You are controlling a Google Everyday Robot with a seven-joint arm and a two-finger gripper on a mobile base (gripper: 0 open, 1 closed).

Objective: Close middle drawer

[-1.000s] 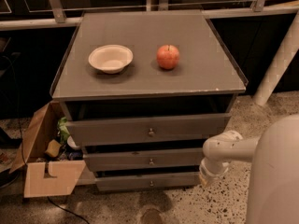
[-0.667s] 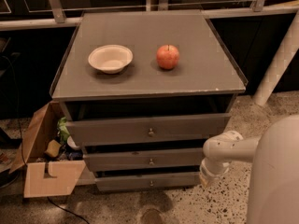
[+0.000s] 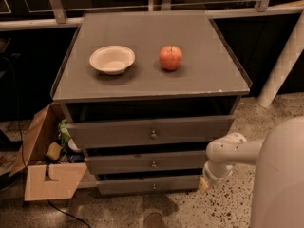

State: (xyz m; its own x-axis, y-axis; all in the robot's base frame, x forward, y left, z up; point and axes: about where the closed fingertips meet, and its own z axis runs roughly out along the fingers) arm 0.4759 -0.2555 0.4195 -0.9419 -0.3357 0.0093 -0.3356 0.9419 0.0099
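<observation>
The grey wooden cabinet (image 3: 152,56) has three drawers, each pulled out a little. The middle drawer (image 3: 123,164) is the second one, with a flat front and a small brass knob (image 3: 153,164); a dark gap shows above its front. My white arm reaches in from the lower right. My gripper (image 3: 205,180) is at the arm's end, low beside the right ends of the middle and bottom drawers.
A white bowl (image 3: 112,59) and a red apple (image 3: 170,57) sit on the cabinet top. An open cardboard box (image 3: 45,167) with clutter stands on the floor at the cabinet's left. A white post (image 3: 281,65) leans at the right. My robot body (image 3: 280,184) fills the lower right.
</observation>
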